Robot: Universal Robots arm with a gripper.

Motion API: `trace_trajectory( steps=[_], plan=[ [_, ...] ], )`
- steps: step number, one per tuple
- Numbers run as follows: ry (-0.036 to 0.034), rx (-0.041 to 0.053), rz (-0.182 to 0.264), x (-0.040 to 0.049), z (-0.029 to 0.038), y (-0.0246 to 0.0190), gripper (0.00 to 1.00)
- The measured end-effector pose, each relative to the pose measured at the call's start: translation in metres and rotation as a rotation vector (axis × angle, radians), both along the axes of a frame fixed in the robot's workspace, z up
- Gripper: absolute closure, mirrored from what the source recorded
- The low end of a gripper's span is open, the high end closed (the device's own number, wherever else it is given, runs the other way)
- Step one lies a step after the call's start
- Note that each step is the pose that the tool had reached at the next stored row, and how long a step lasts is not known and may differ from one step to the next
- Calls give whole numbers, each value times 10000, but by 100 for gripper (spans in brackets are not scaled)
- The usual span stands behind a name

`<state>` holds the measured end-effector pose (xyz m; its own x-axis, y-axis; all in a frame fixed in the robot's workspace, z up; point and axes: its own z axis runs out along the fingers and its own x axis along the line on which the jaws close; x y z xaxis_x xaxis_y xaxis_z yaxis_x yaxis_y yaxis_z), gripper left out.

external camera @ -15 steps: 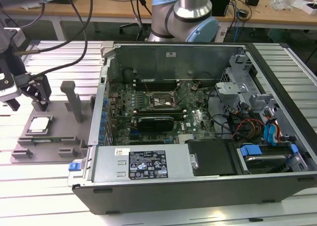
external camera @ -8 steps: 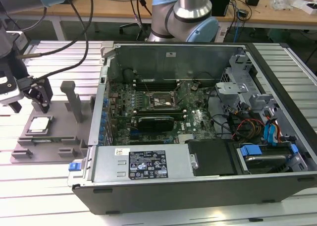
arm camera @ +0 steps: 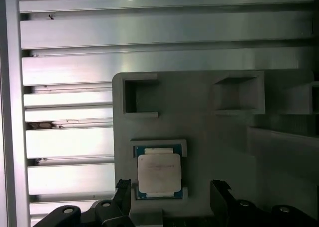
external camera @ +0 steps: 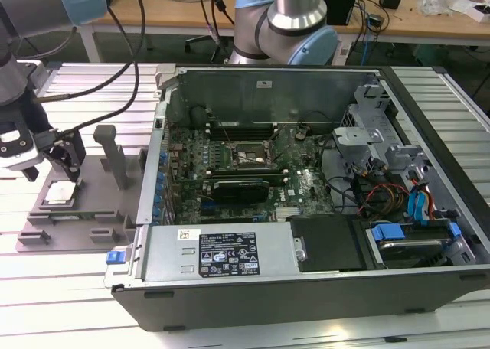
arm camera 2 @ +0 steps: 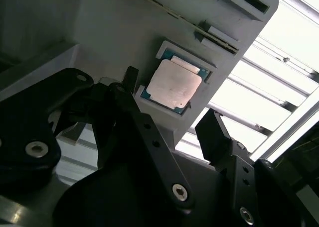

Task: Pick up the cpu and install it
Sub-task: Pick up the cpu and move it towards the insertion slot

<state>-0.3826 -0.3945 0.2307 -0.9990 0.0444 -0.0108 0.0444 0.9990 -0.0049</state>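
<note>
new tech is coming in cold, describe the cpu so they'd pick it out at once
At the exterior view's left of the open computer case stands a grey plastic fixture. Set into it lies the cpu: a small flat square with a dull pinkish-beige top, while the square pockets beside it are empty.

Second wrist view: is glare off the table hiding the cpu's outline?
In the second wrist view the table slats blow out white, but the cpu is evenly lit, its outline clear against the grey holder; in the first wrist view the cpu shows no glare either.
</note>
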Motion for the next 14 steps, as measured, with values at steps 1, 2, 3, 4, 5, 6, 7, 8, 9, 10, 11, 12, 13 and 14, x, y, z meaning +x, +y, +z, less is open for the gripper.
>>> trace_trajectory(
  steps=[1,2,3,4,5,6,7,8,9,10,11,12,13,14],
  plan=[
    [0,0,0,0,-27,-2,26],
    [1,0,2,1,-58,-7,26],
    [1,0,3,0,-72,-10,26],
    [0,0,2,0,-88,-12,26],
    [1,0,1,-1,-111,-14,26],
    [0,-1,3,-1,-129,-16,26],
    [0,0,4,0,-141,-16,26],
    [1,0,5,-1,-163,-17,26],
    [1,-1,6,-2,-175,-18,26],
    [1,0,6,-3,-186,-19,26],
    [1,-1,7,-3,-199,-20,26],
    [1,-1,6,-4,-211,-21,26],
    [0,0,6,-4,-222,-22,26],
    [0,0,6,-5,-234,-23,26]
  ],
)
